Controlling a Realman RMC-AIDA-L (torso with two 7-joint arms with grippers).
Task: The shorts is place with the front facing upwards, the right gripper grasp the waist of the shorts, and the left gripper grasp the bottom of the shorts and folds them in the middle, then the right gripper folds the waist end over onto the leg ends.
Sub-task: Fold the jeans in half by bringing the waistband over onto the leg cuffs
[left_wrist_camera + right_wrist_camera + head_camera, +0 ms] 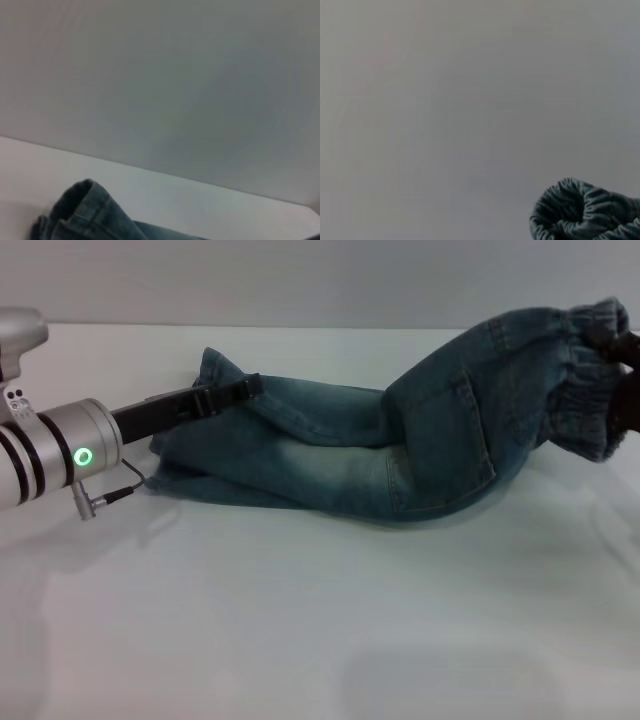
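Along the far edge of the worktop (pixel 300 640) the shorts (pixel 400 455) lie folded lengthwise, the doubled denim stretched out for the next fold. My left pincer (pixel 240 388) is open over the leg ends (pixel 215 370) toward the far left corner. My right pincer (pixel 618 340), at the far right edge, grips the waist (pixel 590 390), raised off the surface.

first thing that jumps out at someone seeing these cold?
The denim shorts, stretched across the white table and already doubled lengthwise. The left gripper is open over the leg ends on the robot's left, its wrist light glowing green. At the far right the right gripper holds the ruched waist lifted off the table.
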